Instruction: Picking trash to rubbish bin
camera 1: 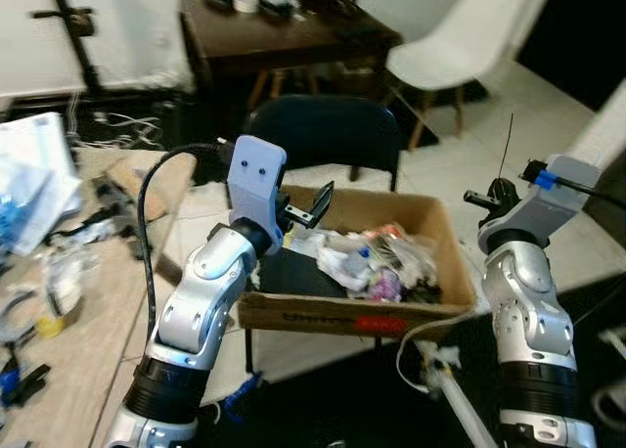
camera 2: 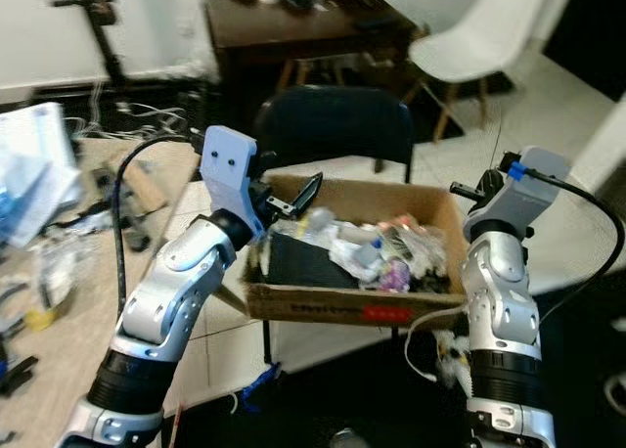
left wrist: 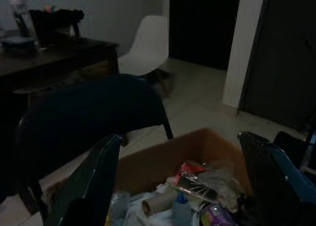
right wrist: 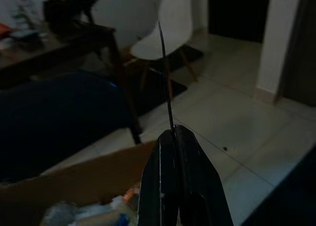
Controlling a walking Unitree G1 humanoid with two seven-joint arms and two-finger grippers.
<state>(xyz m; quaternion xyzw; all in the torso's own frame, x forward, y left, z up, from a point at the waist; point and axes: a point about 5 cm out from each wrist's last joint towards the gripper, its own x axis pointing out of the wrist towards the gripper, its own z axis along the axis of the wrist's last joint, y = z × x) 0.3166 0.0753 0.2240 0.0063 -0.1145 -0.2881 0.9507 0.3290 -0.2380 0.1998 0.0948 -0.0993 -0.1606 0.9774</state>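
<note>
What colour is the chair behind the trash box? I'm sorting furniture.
Dark navy blue chair, clearest in the left eye view.

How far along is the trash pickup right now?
Done: the cardboard box already holds wrappers and bottles. In hand: the right pincer is shut on a thin black wire, raised beside the box's right end. The left pincer is open over the box, holding nothing. Left: drop the wire in; clutter remains on the wooden table.

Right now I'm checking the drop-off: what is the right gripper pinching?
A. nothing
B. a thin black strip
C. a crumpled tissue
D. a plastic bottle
B: the right gripper has its fingers closed on a thin black strip that sticks up beside the cardboard box of trash.
</note>
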